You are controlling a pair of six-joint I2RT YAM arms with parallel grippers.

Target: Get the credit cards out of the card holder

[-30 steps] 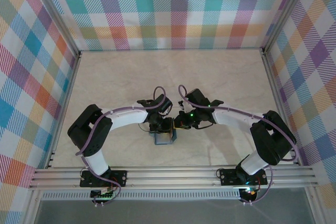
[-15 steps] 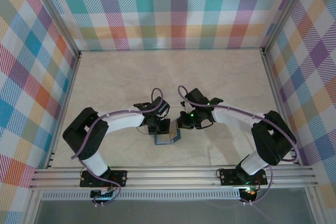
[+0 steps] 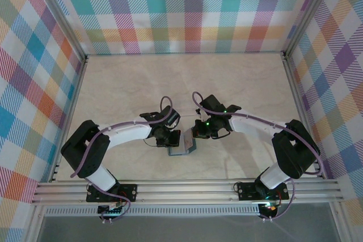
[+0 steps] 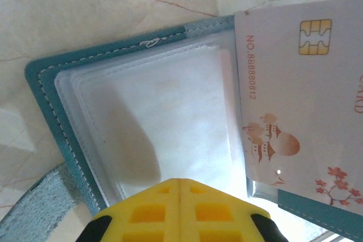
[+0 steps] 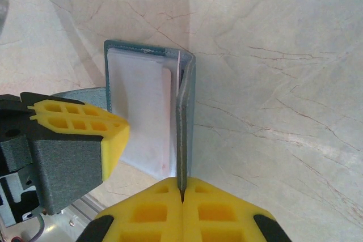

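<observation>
Near the table (image 3: pixel 244 89) edge, right gripper (image 5: pixel 182 190) pinches the open card holder (image 5: pixel 185 117); left gripper (image 4: pixel 180 185), jaws together, sits over its clear sleeves (image 4: pixel 170 123) beside a credit card (image 4: pixel 300 100).

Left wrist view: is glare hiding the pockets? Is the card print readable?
Left wrist: glare whitens the clear sleeves of the card holder low centre, a shadow crosses their left; credit card number and chip read sharp; the yellow fingers are sharp too.

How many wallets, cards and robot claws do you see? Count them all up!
card holder: 1
credit card: 1 in sight
claws: 2, the left claw and the right claw
Total: 4
</observation>
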